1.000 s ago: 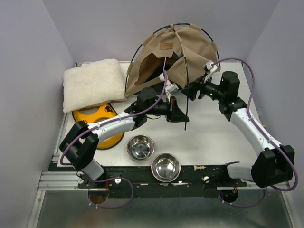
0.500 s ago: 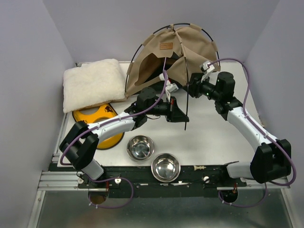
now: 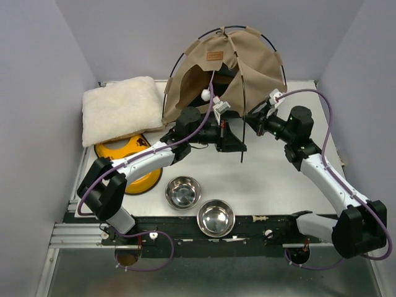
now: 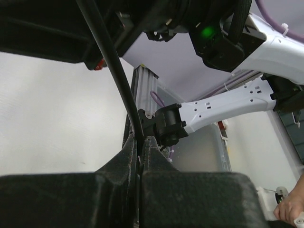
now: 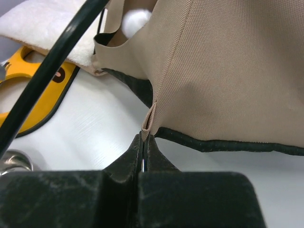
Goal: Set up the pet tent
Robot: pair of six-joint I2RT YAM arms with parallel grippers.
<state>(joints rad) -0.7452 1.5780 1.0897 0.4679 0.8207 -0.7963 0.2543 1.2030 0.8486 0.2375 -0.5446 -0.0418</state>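
Snapping shut, the right gripper (image 5: 144,141) pinches the hem of the pet tent (image 3: 257,62), apparently a corner tab (image 5: 150,118). The left gripper (image 4: 140,141) stays clamped on a pole (image 4: 110,61), ready for seating.

The left arm (image 3: 145,162) and right arm (image 3: 325,179) match: white shells between bulky black joints. The left pincer (image 4: 140,142) and right pincer (image 5: 143,141) are matte black and scuffed, with fingers (image 5: 161,164) narrowing to thin tips. Behind each pincer a purple cable (image 3: 312,93) loops toward the base. Behind the right pincer a green light (image 4: 207,32) glows on a black joint, and one white shell (image 4: 228,107) has rows of small holes.
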